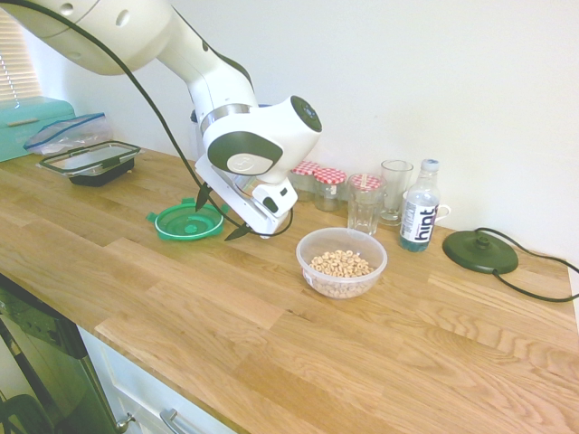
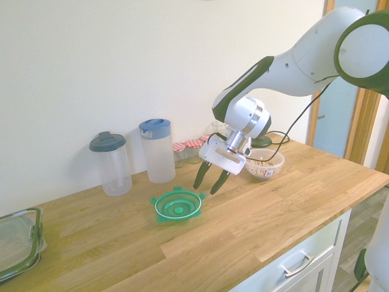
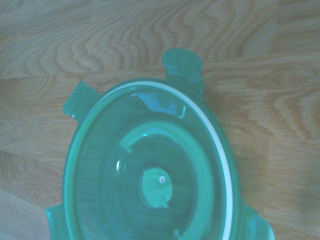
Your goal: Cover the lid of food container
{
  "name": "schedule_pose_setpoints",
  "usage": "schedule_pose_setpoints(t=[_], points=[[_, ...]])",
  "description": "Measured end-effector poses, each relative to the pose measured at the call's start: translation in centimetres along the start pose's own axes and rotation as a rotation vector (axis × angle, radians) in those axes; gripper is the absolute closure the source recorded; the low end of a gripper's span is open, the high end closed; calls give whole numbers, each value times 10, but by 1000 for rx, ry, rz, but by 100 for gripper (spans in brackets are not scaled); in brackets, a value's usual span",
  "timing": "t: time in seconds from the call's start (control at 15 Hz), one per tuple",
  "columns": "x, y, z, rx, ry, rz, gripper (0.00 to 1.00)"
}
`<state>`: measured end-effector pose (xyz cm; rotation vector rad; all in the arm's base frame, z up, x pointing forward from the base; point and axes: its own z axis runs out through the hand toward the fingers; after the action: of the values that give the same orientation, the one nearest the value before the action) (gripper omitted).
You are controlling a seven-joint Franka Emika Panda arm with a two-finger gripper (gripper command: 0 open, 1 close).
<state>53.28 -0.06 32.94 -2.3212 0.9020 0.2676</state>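
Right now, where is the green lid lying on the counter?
The green lid lies flat on the wooden counter, apart from the cereal bowl. In the first exterior view it is left of the bowl, with the open claw hanging just above its near edge.

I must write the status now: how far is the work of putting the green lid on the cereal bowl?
Done: nothing yet. The lid lies flat on the counter, apart from the food container, which stands open with cereal inside. In hand: the gripper hovers over the lid, fingers open and empty. Left: grasp the lid, carry it across, set it on the container.

Green translucent lid point(image 2: 177, 205), clear food container point(image 1: 341, 262) of pale cereal, red-checked jar caps point(image 1: 329, 174).
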Motion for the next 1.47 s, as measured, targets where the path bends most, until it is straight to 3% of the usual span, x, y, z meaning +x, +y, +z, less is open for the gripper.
schedule_pose_setpoints(t=[0.53, 0.6, 1.47], points=[[5, -20, 37, 75, -47, 50, 0], [5, -20, 38, 87, -53, 60, 100], [2, 0, 56, 146, -95, 104, 100]])
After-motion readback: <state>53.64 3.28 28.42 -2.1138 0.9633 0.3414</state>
